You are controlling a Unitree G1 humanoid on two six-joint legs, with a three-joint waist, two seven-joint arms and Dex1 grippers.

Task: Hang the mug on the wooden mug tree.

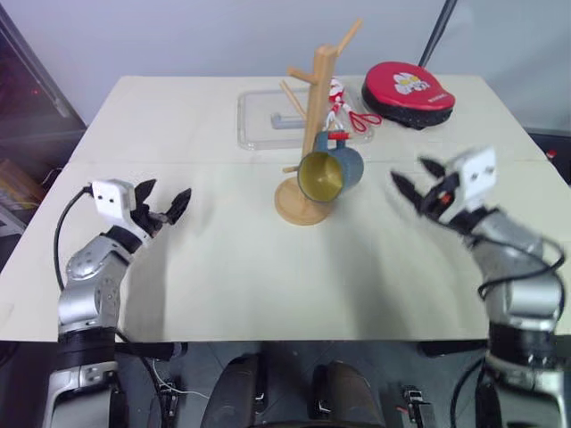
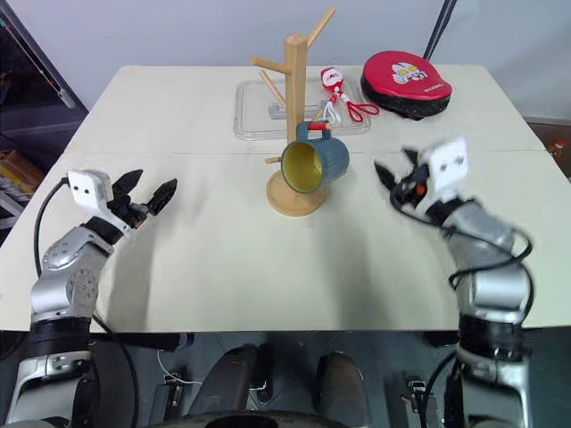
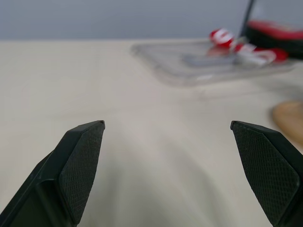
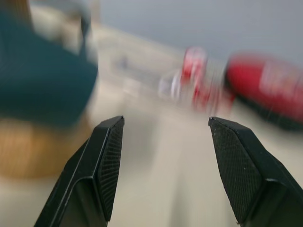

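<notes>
Two grippers: both empty, one at each side of the table (image 1: 223, 294), with the mug between them.
Mug place: the mug (image 1: 328, 175) hangs by its handle on a low peg of the tree (image 1: 314, 134), just above the round base, centre of the head views.
Mug axis: it lies roughly level, yellow mouth turned toward the lower left of the frame, closed bottom toward the upper right.
Tree: upright at mid-table, in front of a clear tray (image 1: 268, 120); its other pegs are bare.
Left gripper: the left gripper (image 1: 163, 204) sits at the middle left of the frame, fingers spread wide, nothing between them; the mug lies well off to its right.
Right gripper: the right gripper (image 2: 393, 178) sits at the middle right, fingers also apart and empty; the mug lies to its left, and in its wrist view the teal side (image 4: 42, 80) shows at the upper left, beyond the left finger (image 4: 106, 161).
Nearer arm: the right one, judging by the gap in both head views.
Task state: by how things lie, the hanging looks done; neither gripper touches mug or tree.
Next move turns on: staying clear of the mug, since a sideways brush from the right could knock it off its peg.
Other things: a red pad (image 1: 409, 94) and a small red-and-white item (image 1: 343, 107) at the far edge.
</notes>
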